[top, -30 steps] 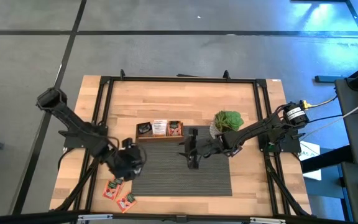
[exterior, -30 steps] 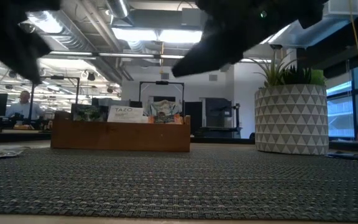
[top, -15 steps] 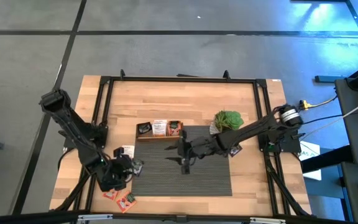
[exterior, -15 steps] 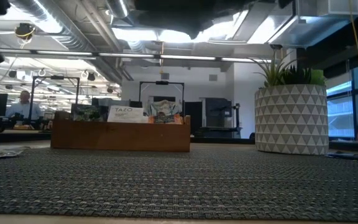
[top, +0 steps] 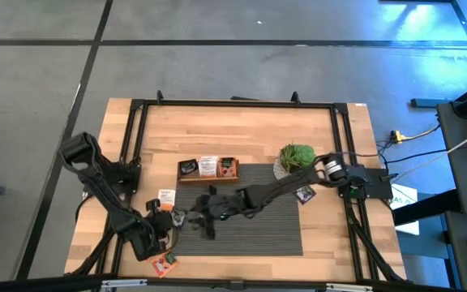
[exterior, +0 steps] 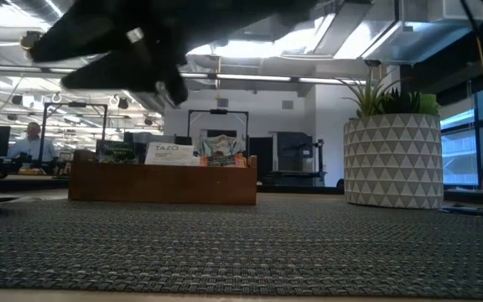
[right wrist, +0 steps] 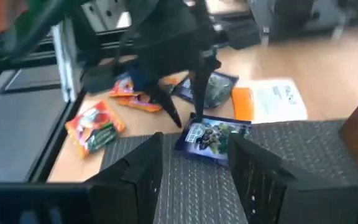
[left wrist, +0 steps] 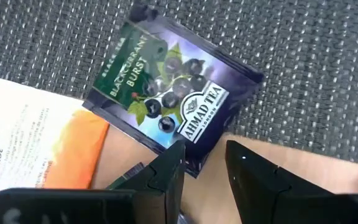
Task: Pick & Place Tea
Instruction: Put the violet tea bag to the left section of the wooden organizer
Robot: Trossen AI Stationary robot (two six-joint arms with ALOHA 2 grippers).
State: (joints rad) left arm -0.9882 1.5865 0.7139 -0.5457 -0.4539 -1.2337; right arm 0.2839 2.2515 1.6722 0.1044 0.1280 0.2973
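Observation:
Loose tea sachets lie at the near left, by the grey mat's left edge. A dark Blackcurrant sachet lies partly on the mat and partly on the wood, beside a white-and-orange one. My left gripper is open and points steeply down, just over that dark sachet's corner. My right gripper is open, reaches low across the mat from the right and faces the same pile. Its view shows a dark sachet, a second dark one, a white one and orange-red ones. My left gripper's fingertips stand at the dark sachet's corner, coming from above; whether they touch it, I cannot tell.
The long wooden tray with upright sachets stands at the mat's far edge, left of the potted plant. Another sachet lies right of the mat. An orange-red sachet lies near the front edge. The black frame rails run along the sides.
My left gripper has sunk toward the sachets at the near left and swung a little toward the near edge. My right gripper has travelled across the mat toward the table's left edge, rolling as it went. Neither has opened or shut. The dark sachet at the mat's left edge has shifted a little.

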